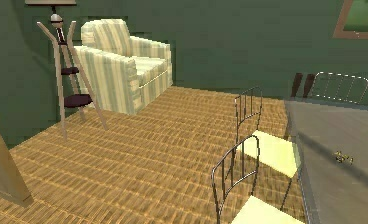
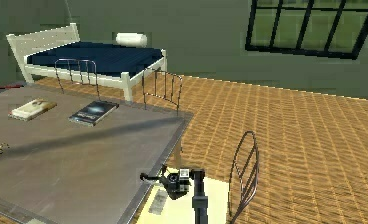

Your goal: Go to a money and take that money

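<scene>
- Claw (image 2: 149,178) hangs at the table (image 2: 82,165) edge; I cannot tell its grip or whether it holds anything.
- Grey flat thing, perhaps the money, lies on the chair seat, under the claw.
- Chair (image 2: 245,165) stands close on the right, with open floor (image 2: 292,120) beyond.
- Bed (image 2: 87,55) stands past the table's far edge.

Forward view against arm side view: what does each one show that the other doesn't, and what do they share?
Forward view: a cream-and-green striped armchair and a wooden floor lamp. Arm side view: a white-framed bed with a dark blue cover, a dark book and the robot's dark arm bar. Shared: the grey table, wire-backed chairs with yellow seats, wooden plank floor and green walls.
</scene>
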